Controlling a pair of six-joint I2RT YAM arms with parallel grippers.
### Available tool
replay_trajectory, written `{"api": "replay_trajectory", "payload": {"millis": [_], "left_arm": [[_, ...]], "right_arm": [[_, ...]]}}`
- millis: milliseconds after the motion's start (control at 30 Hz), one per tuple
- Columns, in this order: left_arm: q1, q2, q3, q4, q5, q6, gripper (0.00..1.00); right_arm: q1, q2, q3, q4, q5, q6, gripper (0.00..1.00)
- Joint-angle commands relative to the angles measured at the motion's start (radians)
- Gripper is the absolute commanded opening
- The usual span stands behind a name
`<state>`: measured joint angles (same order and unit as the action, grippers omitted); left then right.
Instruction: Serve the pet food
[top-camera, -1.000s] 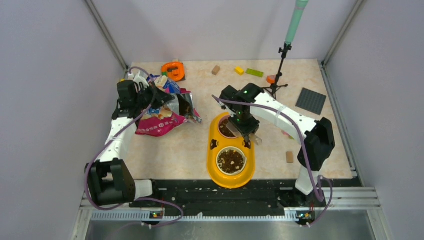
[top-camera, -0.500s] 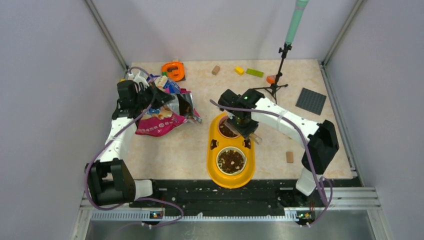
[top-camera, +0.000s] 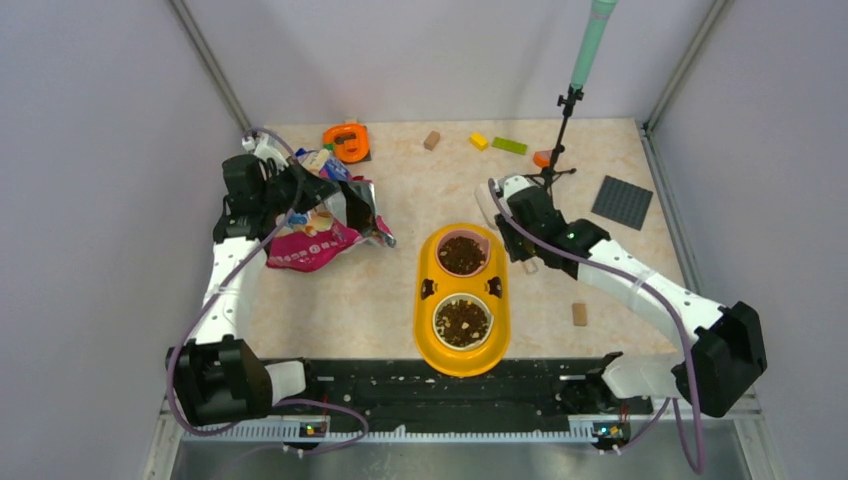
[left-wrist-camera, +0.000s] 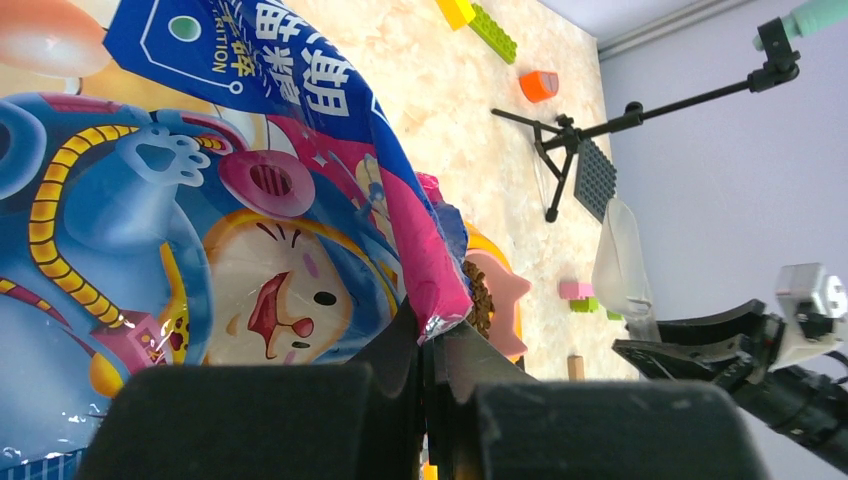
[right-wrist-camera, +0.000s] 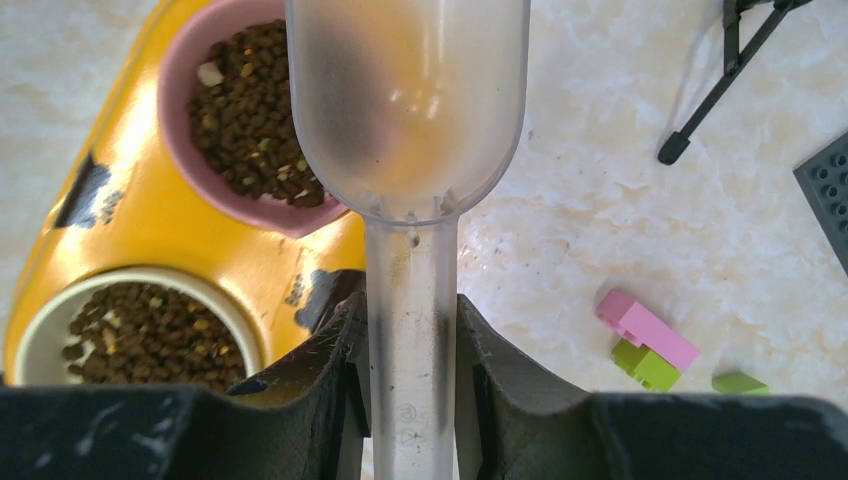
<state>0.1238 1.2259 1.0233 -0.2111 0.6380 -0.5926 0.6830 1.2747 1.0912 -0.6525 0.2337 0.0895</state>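
Pet food (top-camera: 462, 253) filled 2 bowls in the yellow feeder (top-camera: 424, 300): 1 pink bowl (right-wrist-camera: 176, 95) at the far end, 1 white bowl (right-wrist-camera: 130, 276) at the near end. The right gripper (right-wrist-camera: 412, 332), right of the feeder, pinched the 1 clear scoop (right-wrist-camera: 405, 100) by its handle; the scoop looked empty. The left gripper (left-wrist-camera: 432, 345), left of the feeder, clamped the 1 bag (left-wrist-camera: 200, 220) at its edge. Risk: the bag slips or tips, so kibble spills on the table (top-camera: 380, 290). Another scoop prob. overfills the bowls.

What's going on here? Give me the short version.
The right gripper holds a clear scoop by its handle, seemingly empty, just beside the pink bowl. The left gripper pinches the food bag at its edge. That bowl and the white bowl in the yellow feeder both hold kibble.
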Motion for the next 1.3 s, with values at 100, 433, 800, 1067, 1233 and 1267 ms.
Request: {"api": "replay_trajectory", "payload": {"millis": [100, 433, 800, 1067, 1233, 1267], "left_arm": [[0.011, -0.093, 0.152, 0.073, -0.008, -0.024, 0.00], [0.011, -0.117, 0.223, 0.109, -0.009, -0.084, 0.00], [0.010, -0.092, 0.261, 0.169, 0.017, -0.151, 0.00], [0.011, -0.051, 0.240, 0.161, 0.028, -0.134, 0.00], [0.011, -0.026, 0.265, 0.107, 0.021, -0.075, 0.00], [0.011, -0.019, 0.266, 0.112, 0.024, -0.078, 0.00]], "right_arm": [[-0.143, -0.029, -0.218, 0.380, 0.042, 0.029, 0.00], [-0.255, 0.122, -0.316, 0.476, 0.005, 0.088, 0.04], [-0.263, 0.182, -0.346, 0.489, -0.011, 0.099, 0.52], [-0.263, 0.150, -0.228, 0.452, -0.034, 0.030, 0.64], [-0.260, 0.118, -0.147, 0.435, -0.114, 0.009, 0.76], [-0.258, 0.111, -0.137, 0.442, -0.127, 0.005, 0.78]]}}
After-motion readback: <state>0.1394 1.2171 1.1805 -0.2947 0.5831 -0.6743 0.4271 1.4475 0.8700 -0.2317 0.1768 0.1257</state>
